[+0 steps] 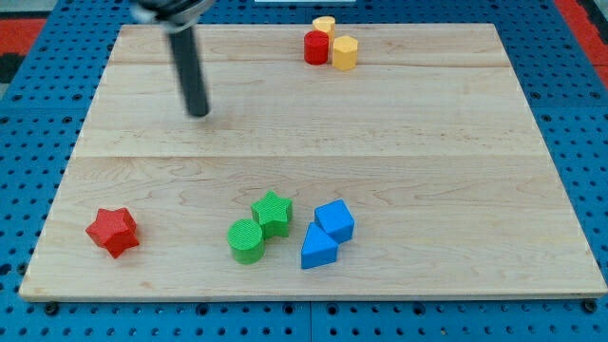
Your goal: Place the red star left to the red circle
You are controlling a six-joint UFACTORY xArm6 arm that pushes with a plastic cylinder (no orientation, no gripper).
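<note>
The red star lies near the board's bottom left corner. The red circle stands at the view's top, right of centre, touching a yellow hexagon on its right and a yellow block behind it. My tip is in the upper left part of the board, far above and to the right of the red star and well left of the red circle. It touches no block.
A green circle and a green star sit together at the bottom centre. A blue cube and a blue triangle sit just right of them. The wooden board lies on a blue pegboard.
</note>
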